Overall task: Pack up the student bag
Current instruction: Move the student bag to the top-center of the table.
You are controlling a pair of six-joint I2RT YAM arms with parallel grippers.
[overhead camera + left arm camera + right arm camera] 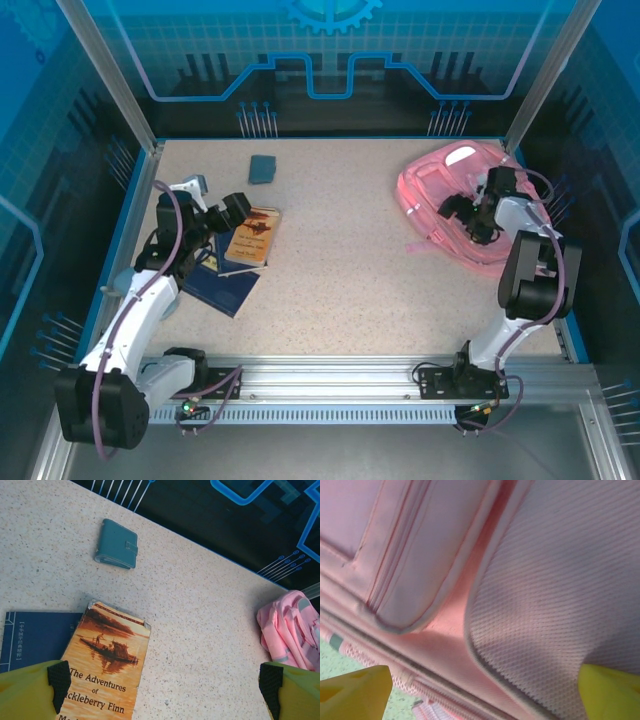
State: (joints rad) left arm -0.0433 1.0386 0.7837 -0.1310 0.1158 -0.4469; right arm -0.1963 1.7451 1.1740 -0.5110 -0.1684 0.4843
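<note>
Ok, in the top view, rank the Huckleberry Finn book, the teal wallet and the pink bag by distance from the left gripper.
1. Huckleberry Finn book, right beside the left gripper.
2. Teal wallet, farther back on the table.
3. Student bag, far right side.

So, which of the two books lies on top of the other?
The orange paperback titled Huckleberry Finn: its edge overlaps the flat dark blue book, which lies beneath it.

The right gripper hangs just above the student bag, fingers spread wide. The left gripper, well apart from the student bag, points more sideways than down, fingers equally wide.
</note>
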